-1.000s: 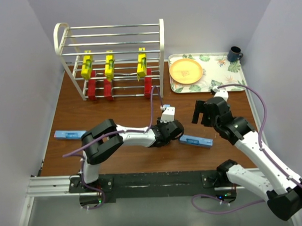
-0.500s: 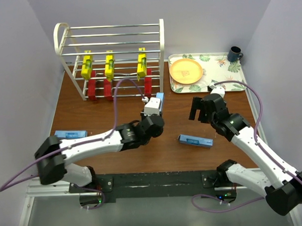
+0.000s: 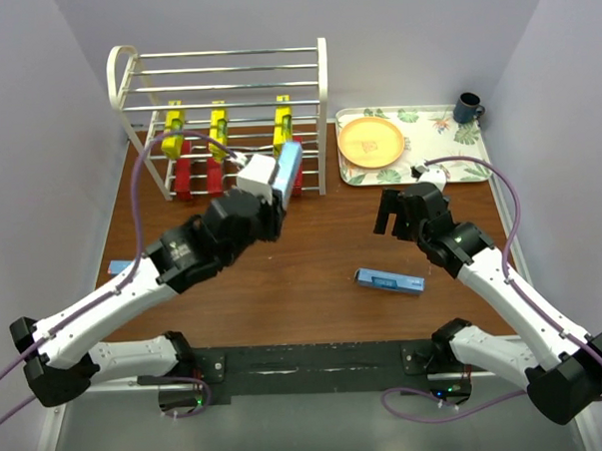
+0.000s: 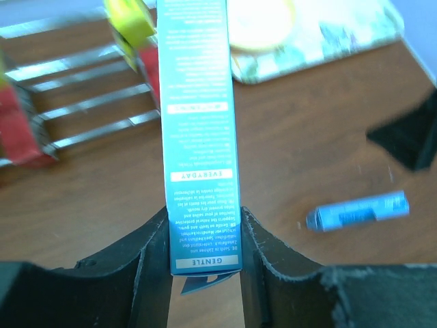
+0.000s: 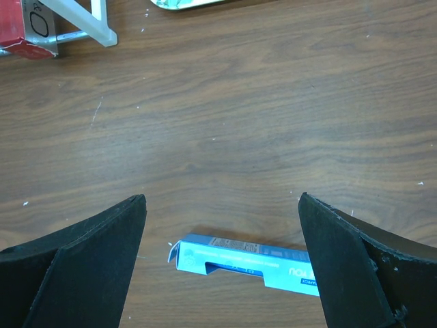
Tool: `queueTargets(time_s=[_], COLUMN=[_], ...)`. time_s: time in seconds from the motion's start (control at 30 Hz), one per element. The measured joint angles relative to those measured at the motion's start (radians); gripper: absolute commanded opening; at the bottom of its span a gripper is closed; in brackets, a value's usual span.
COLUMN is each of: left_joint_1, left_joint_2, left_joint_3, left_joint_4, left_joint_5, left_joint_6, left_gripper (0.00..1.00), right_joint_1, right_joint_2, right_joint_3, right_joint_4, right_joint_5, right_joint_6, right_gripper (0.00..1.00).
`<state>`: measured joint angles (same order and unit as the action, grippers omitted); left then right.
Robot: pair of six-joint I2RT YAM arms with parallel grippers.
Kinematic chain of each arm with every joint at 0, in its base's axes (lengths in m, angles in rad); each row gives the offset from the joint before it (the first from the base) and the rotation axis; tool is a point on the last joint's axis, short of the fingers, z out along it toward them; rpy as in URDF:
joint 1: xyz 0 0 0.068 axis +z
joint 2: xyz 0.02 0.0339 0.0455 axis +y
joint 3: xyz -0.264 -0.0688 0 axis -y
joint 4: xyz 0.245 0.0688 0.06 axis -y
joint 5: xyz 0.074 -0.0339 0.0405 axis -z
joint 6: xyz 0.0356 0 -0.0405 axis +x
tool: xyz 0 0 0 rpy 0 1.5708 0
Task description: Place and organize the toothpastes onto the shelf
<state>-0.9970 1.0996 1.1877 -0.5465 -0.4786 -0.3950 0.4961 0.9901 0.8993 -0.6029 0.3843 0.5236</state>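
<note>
Toothpaste carton (image 4: 198, 137), light blue, stands upright in the left end effector (image 4: 203, 232), which pinches it across the narrow width at its lower end. It hangs on the near side of the shelf (image 3: 324, 105), by the right end; whether it touches the wire cannot be told. Three yellow cartons (image 3: 218, 132) sit on the middle tier and three red cartons (image 3: 183, 177) on the bottom one, while the top tier is bare. The right end effector (image 5: 222, 198) hovers with its jaws wide over a second blue carton (image 3: 388, 281) lying flat on the desk (image 3: 311, 235). A third blue carton (image 3: 118, 266) lies at the near left, partly under the left arm.

The boxes look light and stiff, with smooth printed card that may slip or dent under a hard squeeze. A firm hold across the narrow faces, near one end, should suit them.

The desk is brown wood grain, level and hard. Pale walls close in on three sides. A floral tray (image 3: 447, 144) sits at the far right.
</note>
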Motion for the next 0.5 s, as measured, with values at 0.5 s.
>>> queueTargets(time_s=[0.5], left_joint_1=[0.241], left_joint_2=[0.408], left_joint_3=[0.753], left_joint_4=[-0.15], left_joint_5=[0.042], left_joint_6=[0.154], left_gripper=[0.24], right_joint_1=[0.0], right_joint_2=[-0.032], right_joint_3=[0.0], right_joint_4=[-0.001], right_joint_5=[0.017], right_joint_6=[-0.001], right_gripper=[0.98])
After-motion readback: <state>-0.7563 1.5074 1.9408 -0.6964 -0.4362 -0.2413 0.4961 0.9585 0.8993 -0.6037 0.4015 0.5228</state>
